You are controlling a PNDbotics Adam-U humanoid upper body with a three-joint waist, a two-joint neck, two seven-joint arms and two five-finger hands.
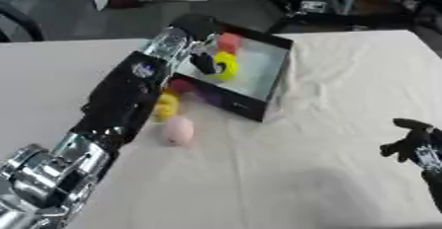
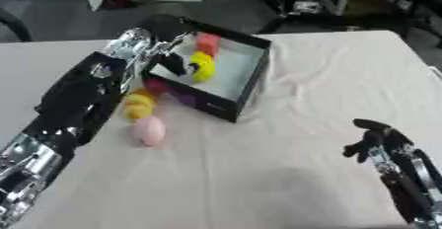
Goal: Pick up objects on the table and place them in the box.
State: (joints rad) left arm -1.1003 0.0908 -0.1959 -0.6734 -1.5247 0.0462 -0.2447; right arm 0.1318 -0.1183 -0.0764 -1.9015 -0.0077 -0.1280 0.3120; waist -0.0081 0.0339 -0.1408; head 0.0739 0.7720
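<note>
1. One black box [image 1: 278, 72] with a pale inner floor sits on the white tablecloth [image 1: 285, 173] toward the far middle of the table, tilted so its open top faces the camera
2. Inside the box two things can be counted: one yellow object [image 1: 227, 65] near the middle of the floor and one red-orange object [image 1: 229, 41] just behind it, near the far wall
3. The left hand [image 2: 172, 61] reaches over the box's left wall; its dark fingers are open just beside the yellow object, which shows against the box's floor
4. Outside the box, along its left front wall, three things lie on the cloth: one pink egg-shaped object [image 1: 179, 130] nearest the camera, one yellow object [image 1: 165, 105] just behind it, and one dark red object [image 1: 181, 86] close against the box wall, partly hidden by the arm
5. The left arm [image 1: 121, 102], black with silver joints, runs from the lower left corner up to the box, passing just beside the three loose things
6. The right hand [image 2: 373, 139] shows near the lower right edge, well apart from the box, resting over the cloth with fingers relaxed and holding nothing
</note>
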